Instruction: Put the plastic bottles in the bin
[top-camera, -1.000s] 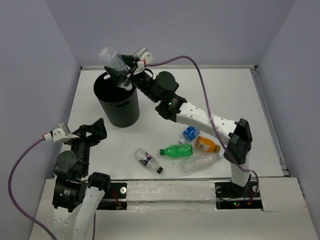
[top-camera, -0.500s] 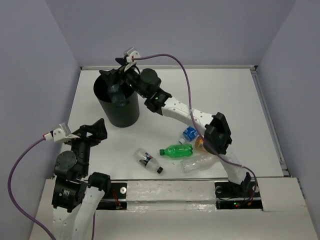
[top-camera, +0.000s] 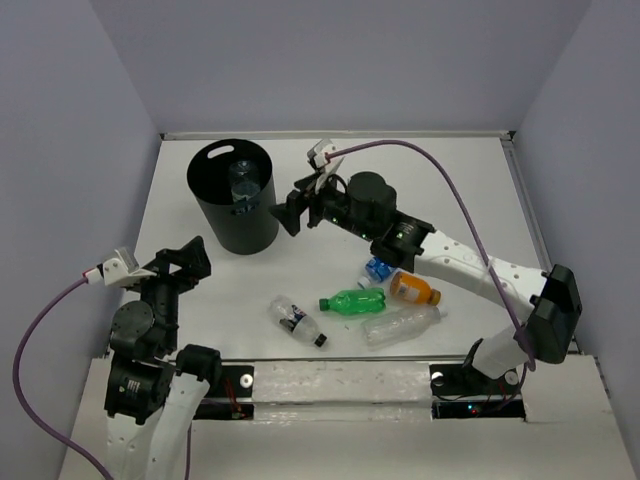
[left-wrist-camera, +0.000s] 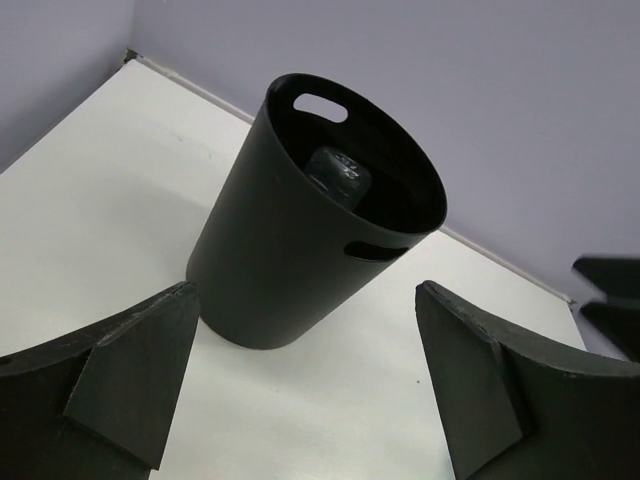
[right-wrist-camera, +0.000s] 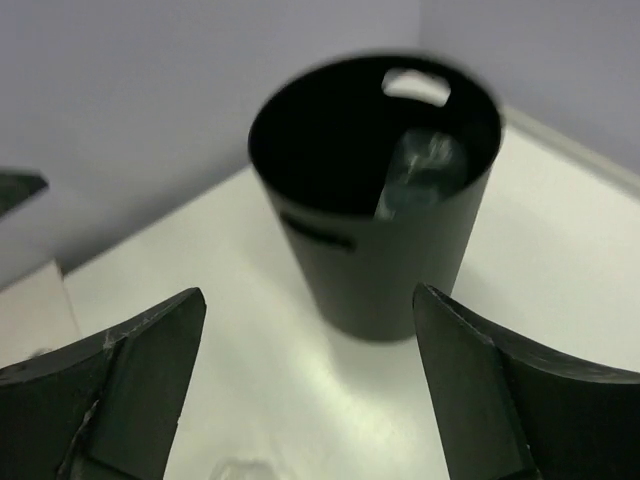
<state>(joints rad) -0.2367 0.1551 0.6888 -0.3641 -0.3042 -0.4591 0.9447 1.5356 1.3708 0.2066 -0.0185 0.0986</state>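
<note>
the bin (top-camera: 215, 215) stands upright at the far left of the white table (top-camera: 450, 190). we see one clear bottle (top-camera: 242, 185) inside it, and from the left wrist it leans against the inner wall below a slot handle.

five more bottles lie on their sides toward the near edge, well apart from the bin. the black-capped bottle (top-camera: 298, 320) is the leftmost. just right of it lies the green bottle (top-camera: 353, 300), its cap pointing left. the blue-labelled bottle (top-camera: 380, 267) sits a little farther back, with the orange bottle (top-camera: 413, 289) just beside it on the right. the crumpled clear bottle (top-camera: 400, 325) lies nearest us, just in front of the green and orange ones.

our right gripper (top-camera: 287, 207) hangs just to the right of the bin, apart from its wall and facing it. its jaws are spread wide with nothing between them. its wrist view shows the bin framed between the two fingers (right-wrist-camera: 130, 380), though that view is a little blurred.

our left gripper (top-camera: 203, 260) hangs high at the near left corner, apart from the bin and pointing toward it. its jaws are also released and empty, and the bin fills the gap between the fingertips in that wrist view.
</note>
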